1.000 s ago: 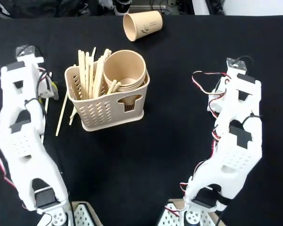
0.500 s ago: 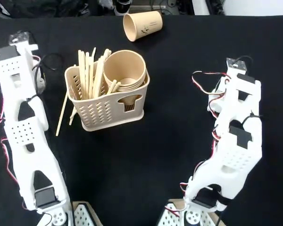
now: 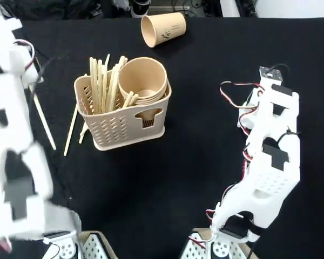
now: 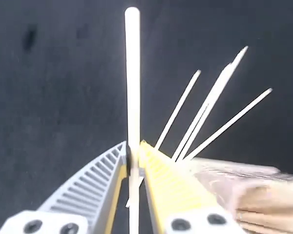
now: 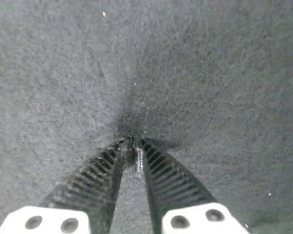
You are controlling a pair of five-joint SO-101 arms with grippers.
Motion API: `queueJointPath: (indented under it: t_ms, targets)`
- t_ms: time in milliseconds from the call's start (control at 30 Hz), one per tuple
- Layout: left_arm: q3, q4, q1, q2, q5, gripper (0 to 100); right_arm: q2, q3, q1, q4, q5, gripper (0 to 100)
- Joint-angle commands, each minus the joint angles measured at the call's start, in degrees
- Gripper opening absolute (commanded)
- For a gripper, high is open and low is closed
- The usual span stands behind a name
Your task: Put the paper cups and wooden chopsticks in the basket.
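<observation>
While the left wrist view shows the left gripper (image 4: 134,160) pinching a chopstick (image 4: 132,73) left of the basket (image 3: 124,129), the high view shows a cup (image 3: 163,28) lying by the far table (image 3: 205,108) edge; right gripper (image 5: 135,151) jaws are together, holding nothing.

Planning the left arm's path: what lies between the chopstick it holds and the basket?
In the high view, loose chopsticks lie on the black cloth between the held chopstick and the basket, close beside its wall.
</observation>
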Motion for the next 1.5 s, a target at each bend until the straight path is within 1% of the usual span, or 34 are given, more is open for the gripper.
queueJointPath:
  t_ms: [0,167,333,400,433,467,500,567,667,867,900,967,1033,1200,1367,1467]
  targets:
    - [20.26,-13.54,3.12,-23.47,0.53,3,-1.27,0.04,0.0,-0.35,0.26,1.2]
    - [50.59,-38.77,7.34,-52.75,0.53,3,-1.27,0.04,0.0,-0.35,0.26,1.2]
    - [75.82,-64.62,13.23,-78.95,0.62,3,-1.27,0.04,0.0,-0.35,0.35,1.2]
    - [82.68,-73.93,16.4,-85.8,0.35,3,-1.27,0.04,0.0,-0.35,0.35,1.2]
    - [84.0,-77.45,17.89,-87.74,0.26,3,-1.27,0.04,0.0,-0.26,0.35,1.2]
    - [83.91,-78.95,19.03,-88.35,0.18,3,-1.27,0.04,0.0,-0.26,0.35,1.2]
    - [82.77,-78.68,20.0,-88.18,0.18,3,-1.27,0.04,0.0,-0.26,0.44,1.2]
    - [80.48,-74.9,21.85,-86.68,0.44,3,-1.27,0.04,0.0,-0.26,0.44,1.2]
    - [80.48,-71.03,23.87,-82.37,0.18,3,-1.27,0.04,0.0,-0.26,0.44,1.2]
    - [83.74,-70.86,23.25,-71.56,0.18,3,-1.27,0.04,0.0,-0.26,0.44,1.2]
    - [83.47,-70.68,23.16,-69.63,0.0,5,-1.27,0.04,0.0,-0.26,0.44,1.2]
    - [81.63,-68.31,23.16,-65.76,-1.23,12,-1.27,0.04,0.0,-0.26,0.44,1.2]
    - [76.09,-60.92,23.16,-61.8,-0.53,19,-1.27,0.04,0.0,-0.26,0.44,1.2]
    - [54.9,-40.44,20.53,-50.2,0.7,20,-1.27,0.13,0.0,-0.26,0.44,1.2]
    - [35.3,-21.36,13.67,-35.69,1.05,20,-1.27,0.13,0.0,-0.26,0.44,1.2]
    - [25.8,-12.75,8.66,-24.97,0.97,20,-1.27,0.13,0.0,-0.26,0.44,1.2]
